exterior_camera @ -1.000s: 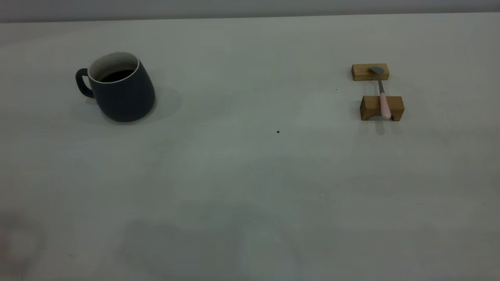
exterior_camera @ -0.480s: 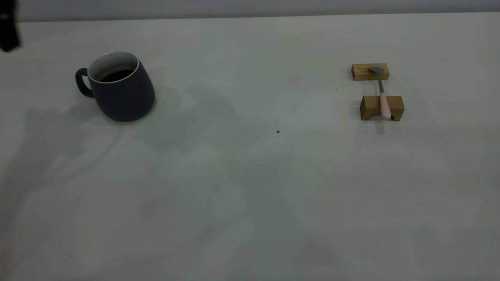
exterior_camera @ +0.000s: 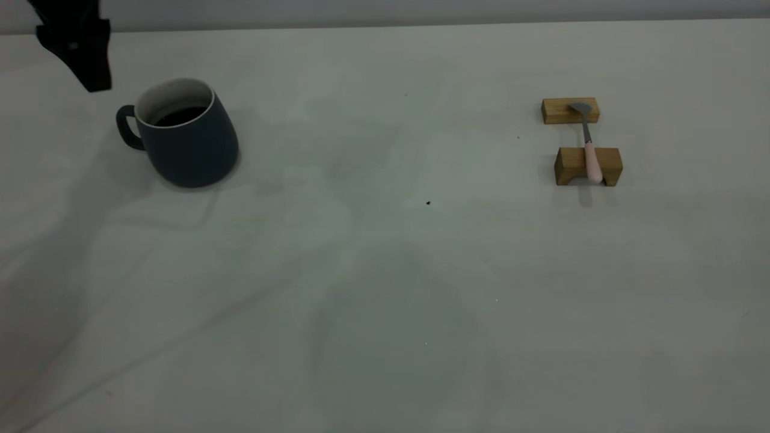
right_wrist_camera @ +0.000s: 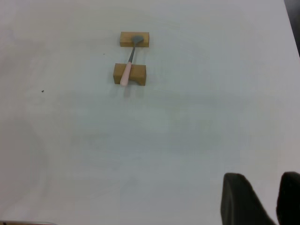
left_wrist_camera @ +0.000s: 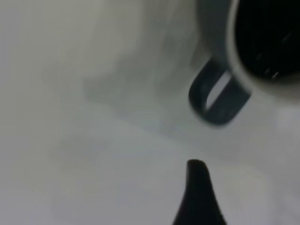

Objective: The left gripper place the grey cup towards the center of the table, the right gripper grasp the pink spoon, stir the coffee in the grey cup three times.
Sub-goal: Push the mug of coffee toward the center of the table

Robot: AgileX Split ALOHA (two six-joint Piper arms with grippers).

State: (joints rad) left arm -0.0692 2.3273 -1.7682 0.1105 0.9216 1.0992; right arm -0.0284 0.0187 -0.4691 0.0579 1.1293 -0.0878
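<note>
Hovering at cup's [exterior_camera: 186, 135] 10 o'clock, left end effector [exterior_camera: 81, 48], finger state unclear; right end effector [right_wrist_camera: 262, 199] spread, spoon [exterior_camera: 588, 147] lying across blocks [exterior_camera: 586, 165].

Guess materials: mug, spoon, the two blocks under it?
Grey cup: likely matte-glazed ceramic, with a slate outside and off-white inside.
Pink spoon: dull grey metal bowl and neck; the pale pink handle looks plastic or coated.
Blocks: tan, apparently unfinished wood.
</note>
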